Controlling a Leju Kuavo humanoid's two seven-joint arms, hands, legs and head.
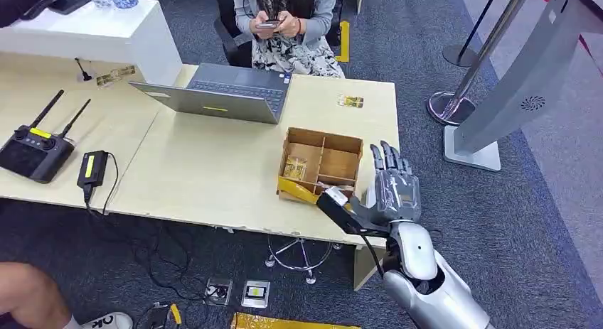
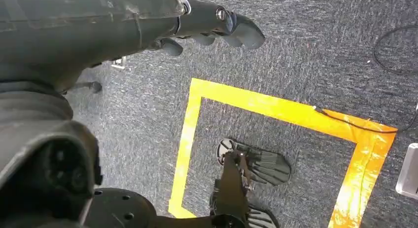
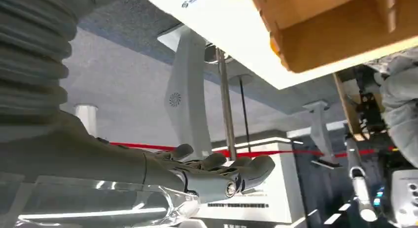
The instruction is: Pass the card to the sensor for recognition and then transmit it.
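The pale desk (image 1: pixel 213 180) carries a laptop (image 1: pixel 227 94) and, near its right edge, a wooden compartment box (image 1: pixel 321 162) with yellow cards (image 1: pixel 295 168) in one compartment (a person (image 1: pixel 284 23) sits behind). The right hand (image 1: pixel 387 190) hovers just beside the box, fingers spread, holding nothing. The left hand (image 2: pixel 207 26) hangs over carpet, fingers loosely apart and empty.

Pale wooden table (image 1: pixel 206 180), laptop (image 1: pixel 226 93), compartmented wooden box (image 1: pixel 320 165), black remote controller (image 1: pixel 34 151), black charger (image 1: pixel 94 167)
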